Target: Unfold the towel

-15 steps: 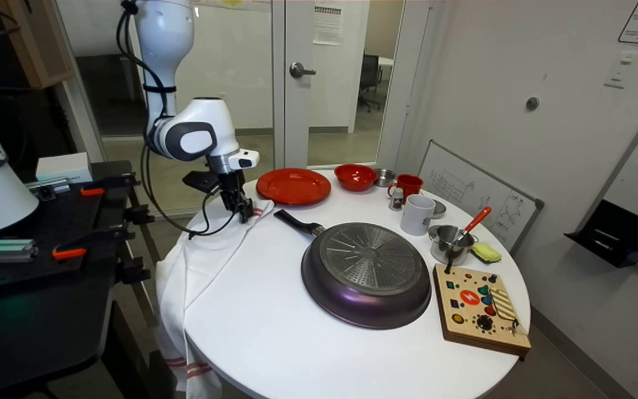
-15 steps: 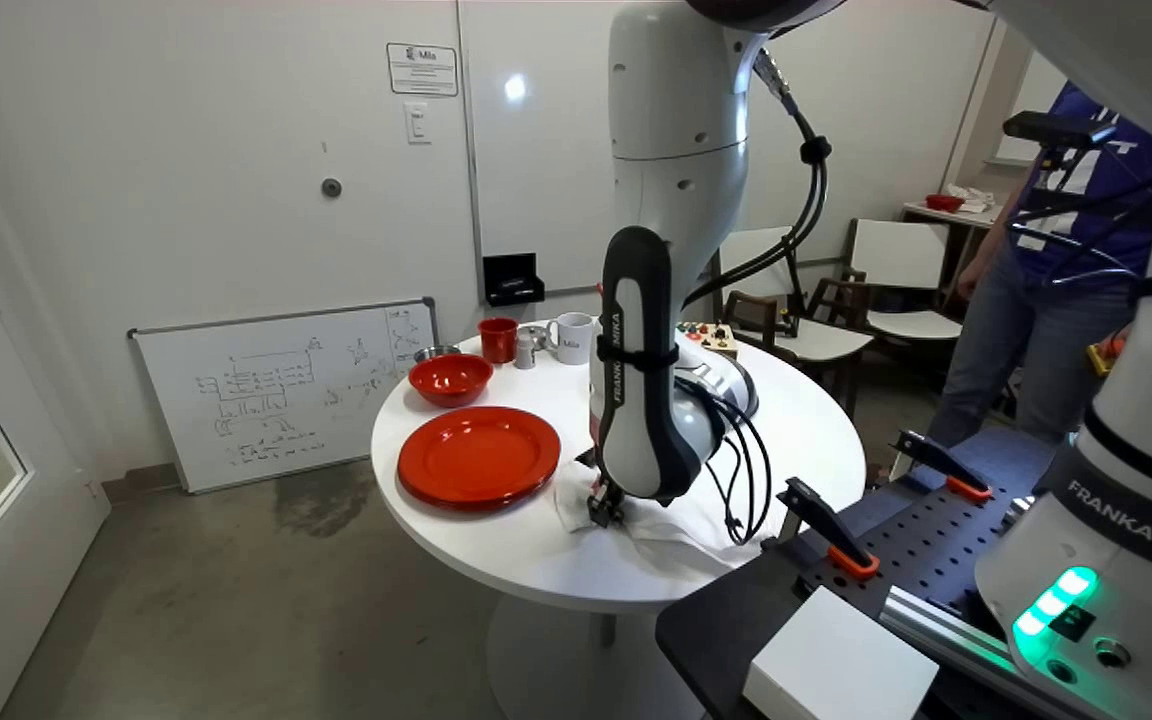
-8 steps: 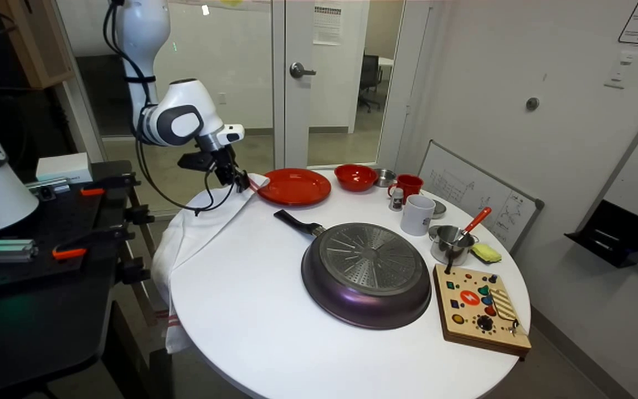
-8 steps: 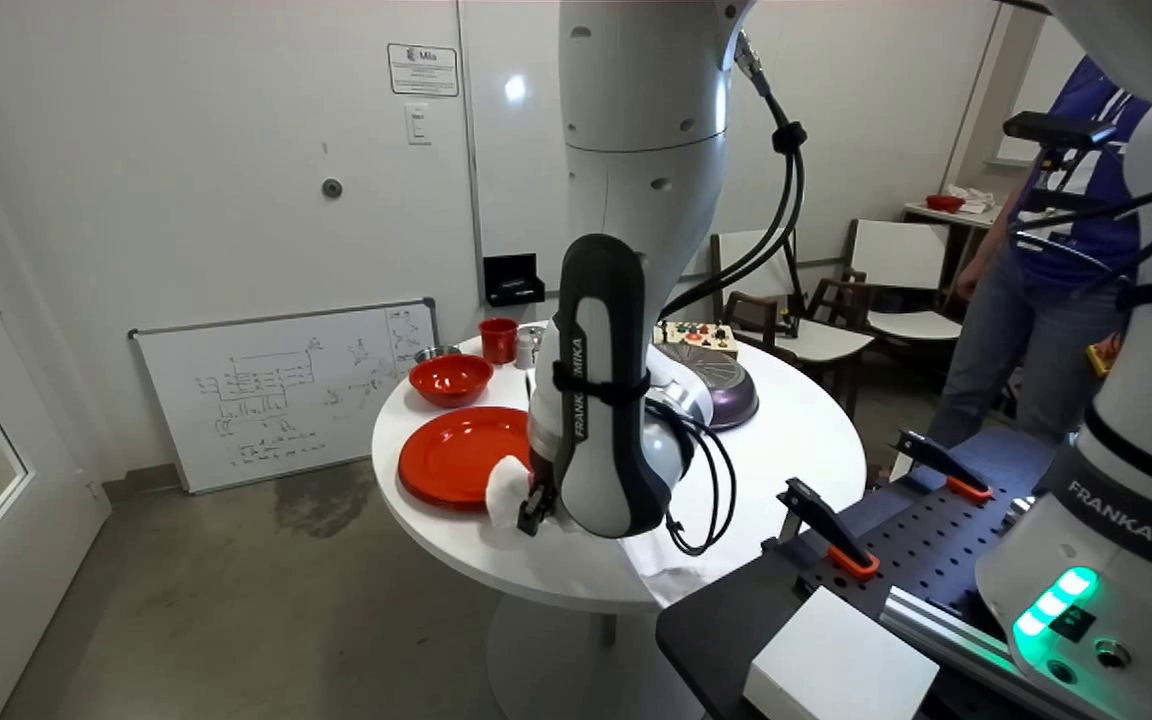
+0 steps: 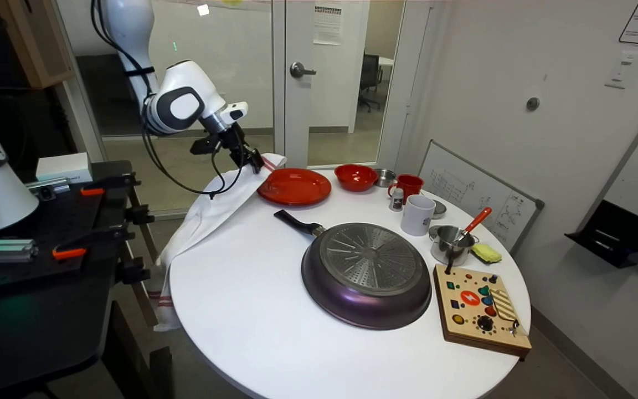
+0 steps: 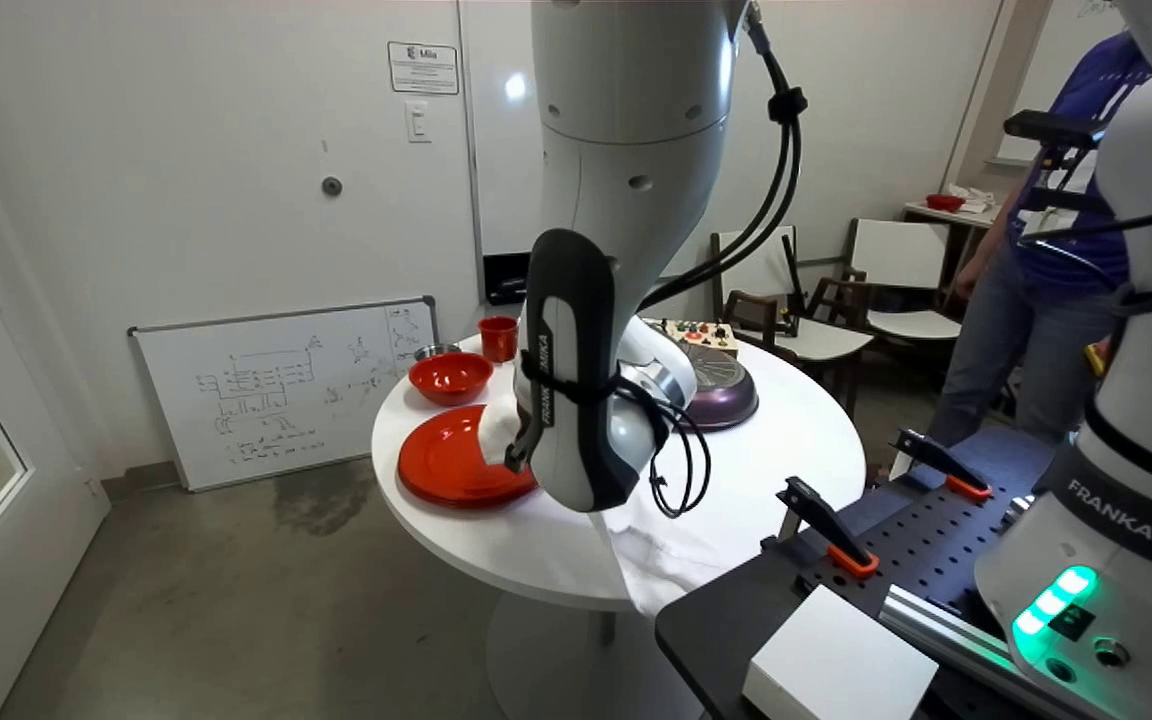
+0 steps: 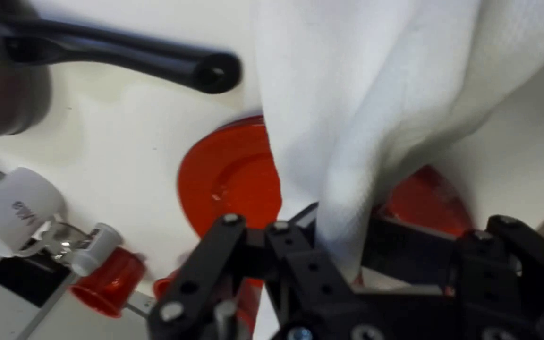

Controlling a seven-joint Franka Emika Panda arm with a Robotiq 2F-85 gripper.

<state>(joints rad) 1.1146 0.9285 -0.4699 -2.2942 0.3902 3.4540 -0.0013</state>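
One towel [image 5: 202,221] end in hand [image 5: 257,165], another over table [image 5: 241,327] edge, room beside pan [image 5: 371,271]

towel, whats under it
The towel drapes over the edge of the white tabletop, and in the wrist view it hides part of the red plate. The pincer holds one end up. Anything else beneath would be covered, so it can't be seen.

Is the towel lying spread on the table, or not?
Not spread: the gripper holds one end of the towel above the table, folds show in the wrist view, and the other end hangs below the table's edge.
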